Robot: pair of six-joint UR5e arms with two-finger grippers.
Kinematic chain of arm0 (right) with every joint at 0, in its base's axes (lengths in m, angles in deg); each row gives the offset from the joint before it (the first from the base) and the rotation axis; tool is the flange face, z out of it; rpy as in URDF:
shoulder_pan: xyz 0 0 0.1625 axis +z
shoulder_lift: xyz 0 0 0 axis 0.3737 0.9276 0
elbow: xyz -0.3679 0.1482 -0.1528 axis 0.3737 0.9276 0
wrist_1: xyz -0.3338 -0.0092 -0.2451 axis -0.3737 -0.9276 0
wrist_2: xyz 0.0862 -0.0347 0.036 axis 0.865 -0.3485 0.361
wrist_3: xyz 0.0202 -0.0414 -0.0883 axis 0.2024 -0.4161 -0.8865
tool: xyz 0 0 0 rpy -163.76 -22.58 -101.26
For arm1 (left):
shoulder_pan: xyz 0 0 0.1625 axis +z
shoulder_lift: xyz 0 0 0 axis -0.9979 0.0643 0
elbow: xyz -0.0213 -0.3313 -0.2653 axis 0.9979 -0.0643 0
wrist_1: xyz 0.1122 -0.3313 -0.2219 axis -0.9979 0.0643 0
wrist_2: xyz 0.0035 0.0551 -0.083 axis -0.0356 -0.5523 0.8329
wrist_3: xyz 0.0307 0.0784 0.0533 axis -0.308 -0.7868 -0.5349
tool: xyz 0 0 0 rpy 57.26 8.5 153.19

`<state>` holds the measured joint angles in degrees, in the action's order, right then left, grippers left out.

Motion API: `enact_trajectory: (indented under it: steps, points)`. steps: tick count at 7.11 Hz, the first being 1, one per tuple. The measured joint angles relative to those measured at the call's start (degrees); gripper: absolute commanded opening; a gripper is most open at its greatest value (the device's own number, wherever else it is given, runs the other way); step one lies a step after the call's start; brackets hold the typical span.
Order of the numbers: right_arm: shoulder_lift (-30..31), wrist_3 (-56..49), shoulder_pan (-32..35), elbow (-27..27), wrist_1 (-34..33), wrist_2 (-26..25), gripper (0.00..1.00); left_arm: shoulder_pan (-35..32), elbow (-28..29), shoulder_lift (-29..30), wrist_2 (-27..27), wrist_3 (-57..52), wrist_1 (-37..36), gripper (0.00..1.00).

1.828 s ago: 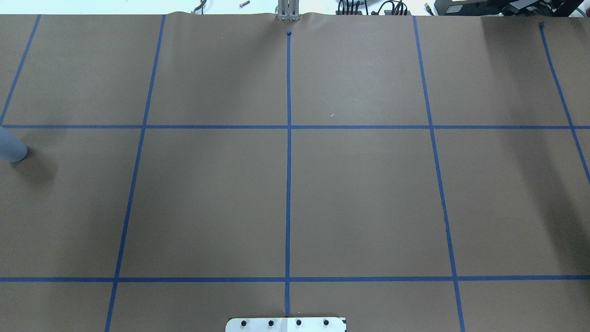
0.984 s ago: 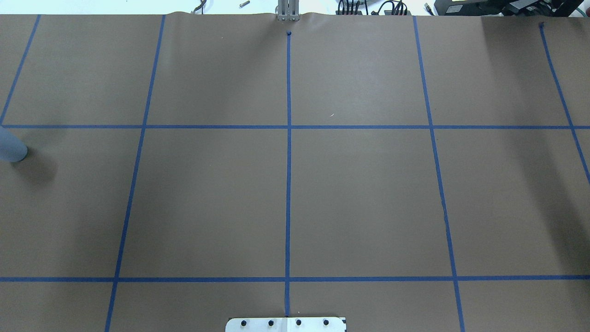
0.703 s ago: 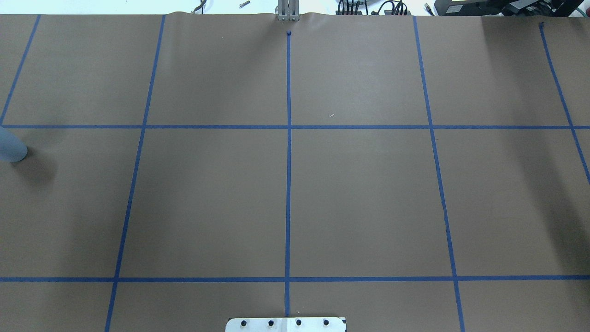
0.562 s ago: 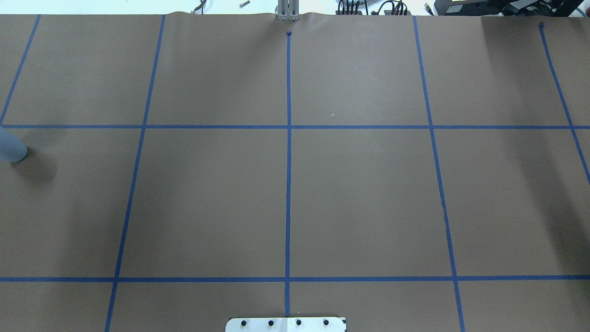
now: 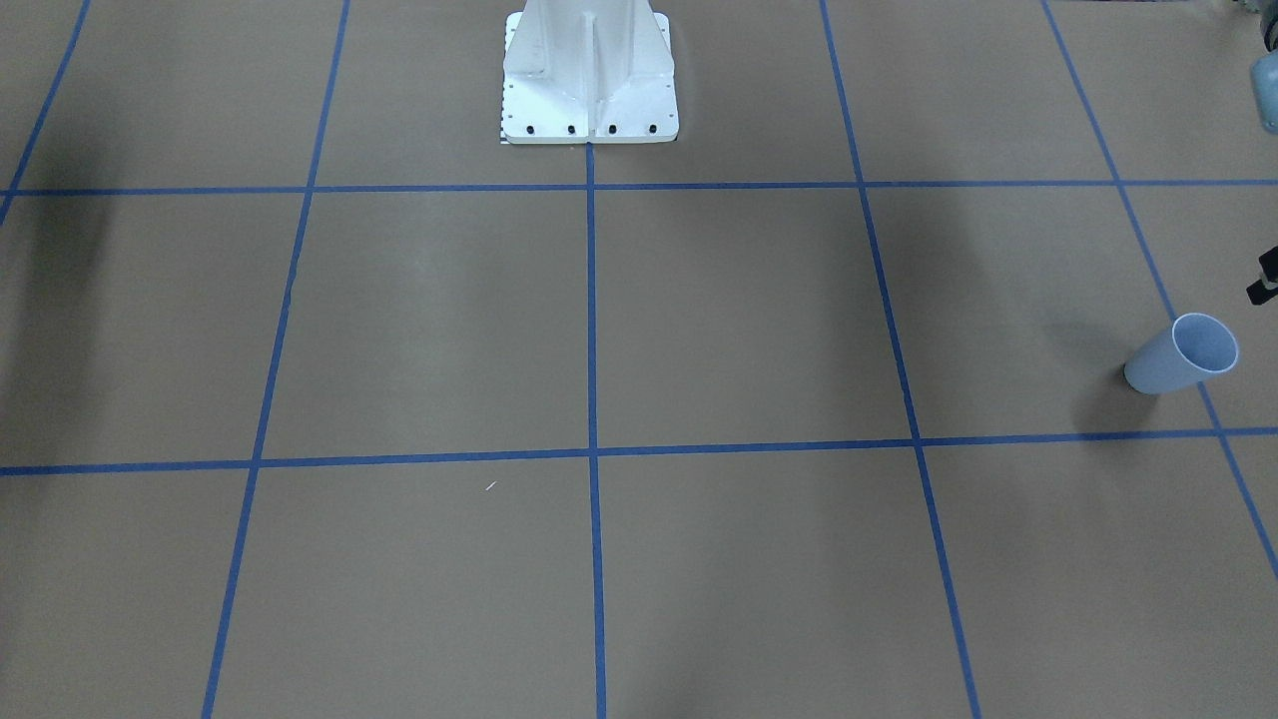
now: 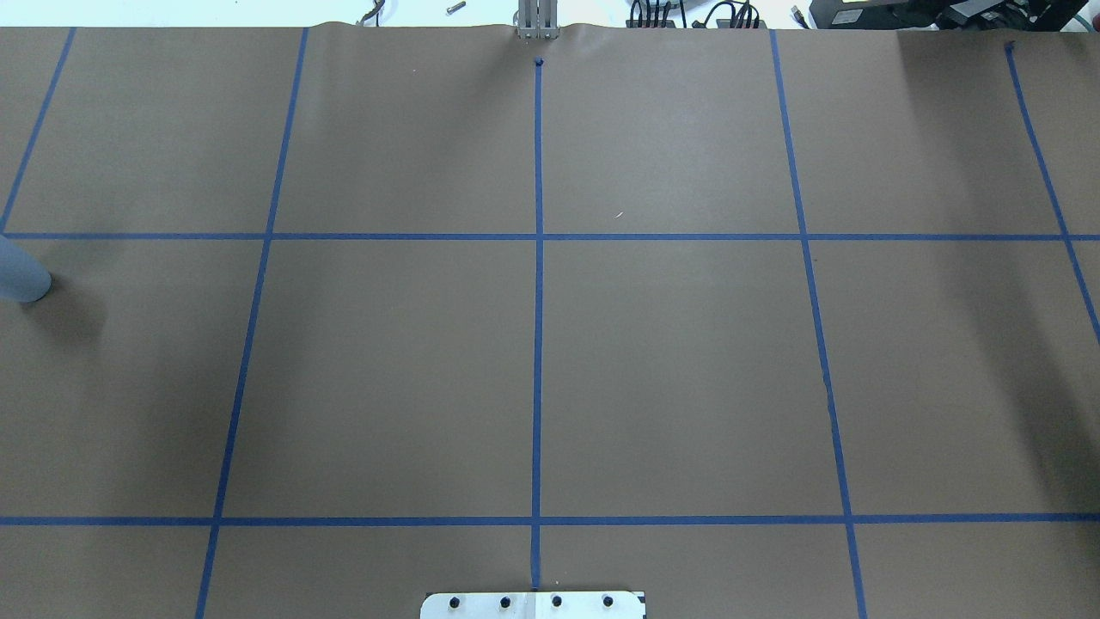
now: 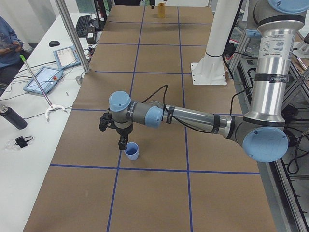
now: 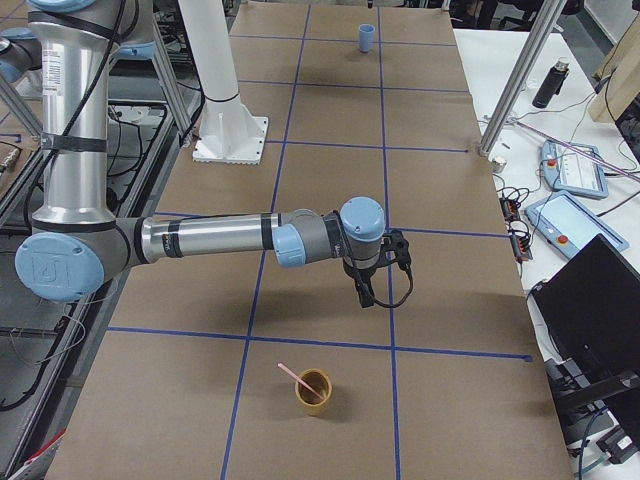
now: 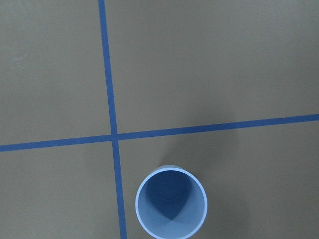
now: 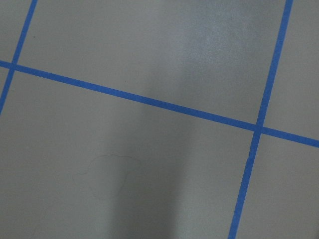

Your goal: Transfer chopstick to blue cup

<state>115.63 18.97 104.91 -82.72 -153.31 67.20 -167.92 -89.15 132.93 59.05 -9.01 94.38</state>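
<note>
Starting the pick: thin pale pink chopstick [image 8: 290, 373] leans in a round tan cup [image 8: 312, 392] by the tabletop's [image 6: 387, 370] right edge. Light blue plastic cup [image 7: 131, 151] stands empty by the left edge, left pincer [image 7: 123, 143] hovering by it. Right pincer [image 8: 367, 295] hangs near the tan cup. I can't tell whether either is open or closed. Next I'd lower the left one and grip the blue cup.

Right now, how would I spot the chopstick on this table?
Take the long brown table marked in blue squares and go to the end on the robot's right. A tan cup stands there alone; the chopstick is the thin pale pink stick leaning out of it, slimmer and paler than the cup.
</note>
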Motion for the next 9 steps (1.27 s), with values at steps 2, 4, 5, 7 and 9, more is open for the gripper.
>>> enact_trajectory:
  steps: [2, 4, 5, 7, 9]
  points:
    - [-0.07, 0.89, -0.46, -0.14, 0.05, 0.09, 1.0, 2.62, 9.88, 2.56, 0.06, 5.71, 9.96, 0.97]
    - [-0.15, 1.06, -0.6, -0.18, 0.09, 0.09, 1.0, 4.72, 14.24, 2.07, 0.08, 9.13, 17.32, 0.97]
    - [-0.16, 1.11, -0.72, -0.18, 0.07, 0.1, 1.0, 4.95, 14.31, 1.36, 0.3, 9.31, 18.32, 0.97]
    - [-0.16, 1.2, -1.33, -0.17, 0.05, 0.09, 1.0, 5.04, 13.39, -0.07, 2.14, 9.41, 18.96, 0.94]
    - [-0.22, 1.21, -1.97, 0.06, 0.05, 0.04, 1.0, 5.08, 13.94, -1.25, 2.55, 9.36, 20.26, 0.63]
